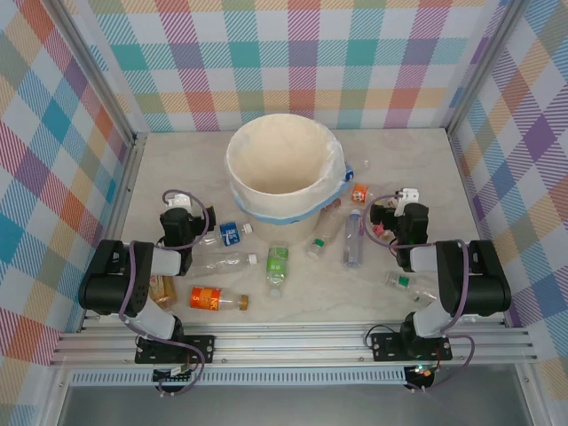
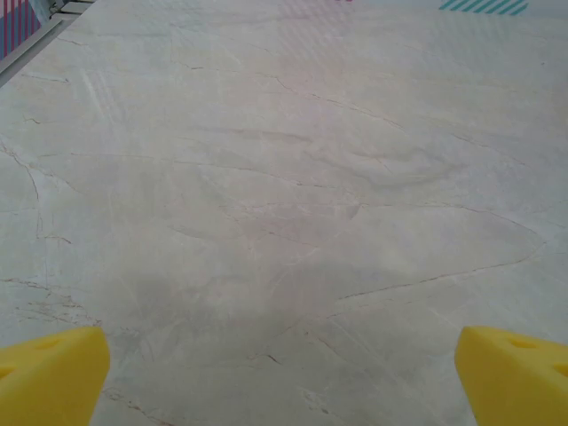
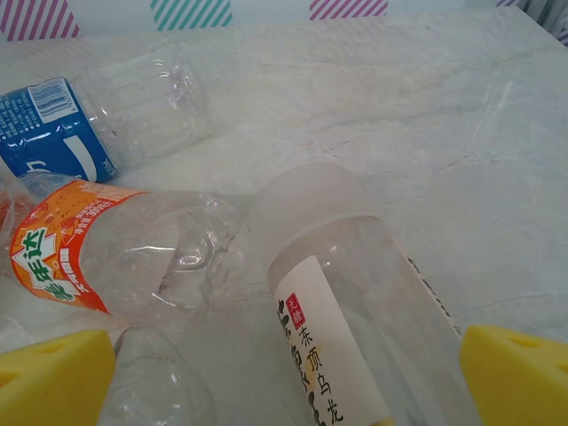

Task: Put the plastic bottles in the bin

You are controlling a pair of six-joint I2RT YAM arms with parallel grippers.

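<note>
I count one large round cream-white bin with a light-blue band [image 1: 284,202], standing upright on the pale marbled desk [image 1: 177,169]. At least ten small clear plastic bottles [image 1: 226,261] lie on the desk outside the bin, all on its near side or to its right.

Near-left of the bin I make out five:
- a blue-labelled bottle [image 1: 232,233], closest to the bin
- a bare clear one with a white cap
- a green-labelled bottle [image 1: 278,264]
- an orange-labelled bottle with an orange cap [image 1: 213,300], farther from the bin
- an amber one [image 1: 164,288], partly under my left arm

To the bin's right lie about six more, among them a long clear bottle [image 1: 354,238], an orange-labelled one [image 1: 358,192] just beside the bin, and a green-capped one [image 1: 404,282] farthest from it.

In the right wrist view four bottles show. The orange label [image 3: 62,253] carries green Chinese characters ending 年达. The white label [image 3: 324,355] carries black characters including 乌龙. The blue label's writing [image 3: 49,133] is too small to read.

The left jaws stand wide over bare desk left of the bin, holding nothing. The right jaws stand wide over the white-labelled bottle right of the bin, not gripping it.
</note>
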